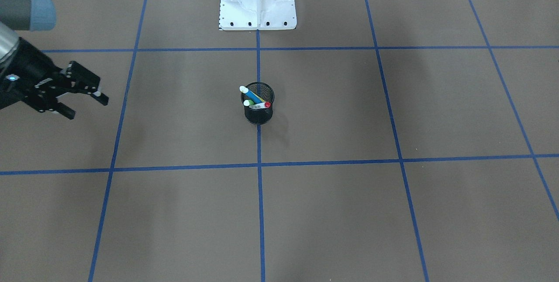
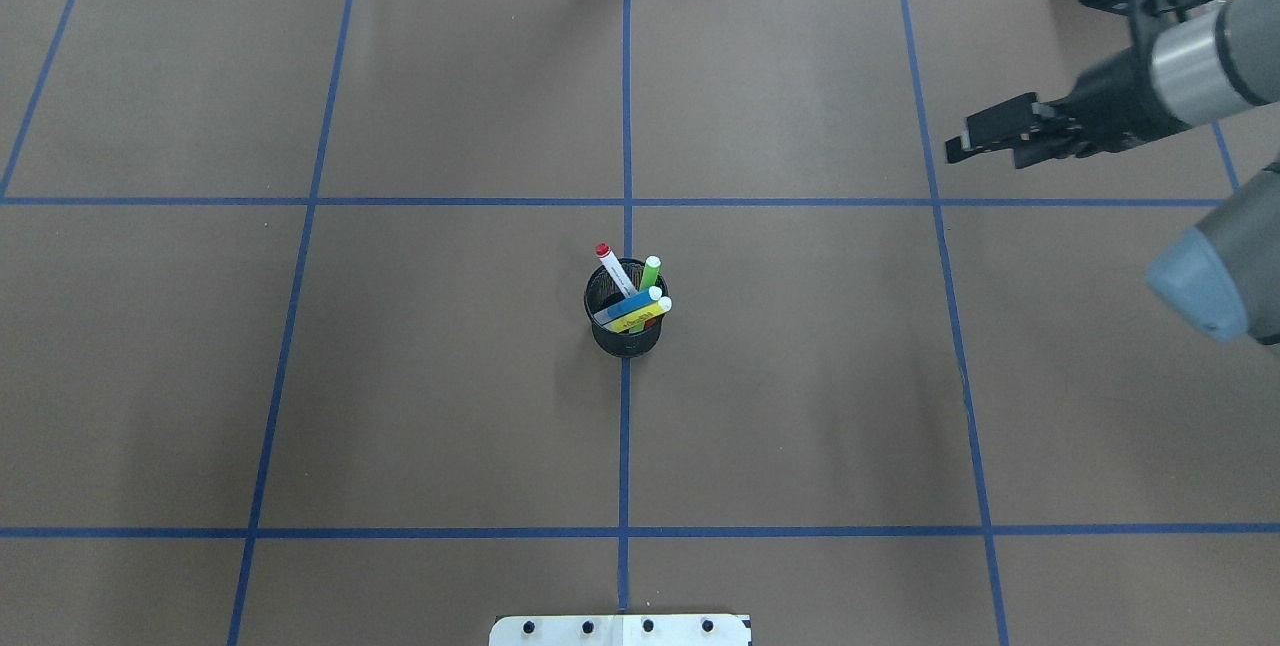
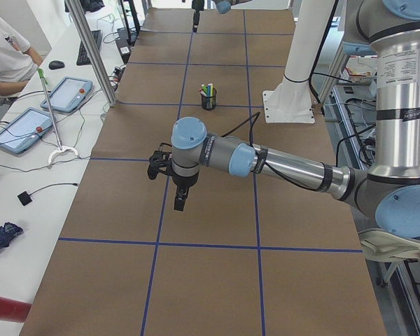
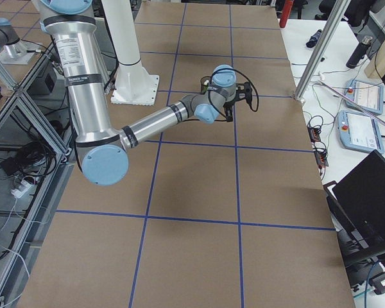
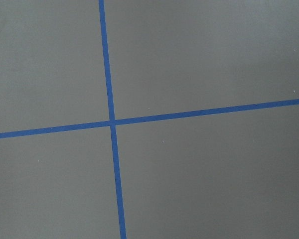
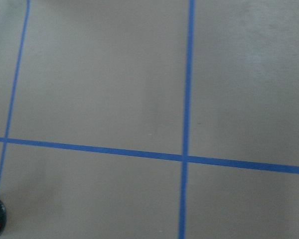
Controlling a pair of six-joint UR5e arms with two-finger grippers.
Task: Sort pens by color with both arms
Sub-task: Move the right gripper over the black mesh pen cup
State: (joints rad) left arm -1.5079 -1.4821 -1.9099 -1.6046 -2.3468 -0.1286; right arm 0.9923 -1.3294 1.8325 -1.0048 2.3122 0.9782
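Nearest, at the left end of the bench (image 3: 210,280): the left arm (image 3: 287,168), stretched out level over brown paper and a blue tape grid. Ends in the left jaws, pointing down and hanging clear of the surface. Cannot tell whether released or clenched: caught by that end camera alone, and nowhere in the left wrist view, which gives only paper and a tape crossing.

Further along, mid-bench: the black mesh cup (image 2: 625,341), upright, right on the central tape line, in line with the white base mount (image 1: 257,7). Holds all four pens, each leaning with its top end above the rim. From overhead: the white pen with red cap (image 2: 612,269) tilted up and left, the green pen (image 2: 650,273) near it tilted up and right, then the blue pen (image 2: 630,306) and the yellow pen (image 2: 645,314) side by side, slanting rightward across the mouth.

Farthest, toward the right end: the right arm (image 2: 1200,76), well apart from the cup. Carries the right jaws, released, fingers (image 1: 65,111) spread with nothing between them, aimed mostly downward, tilted toward the middle, above the paper. From the right wrist camera: just a sliver of the cup at the lower left corner.
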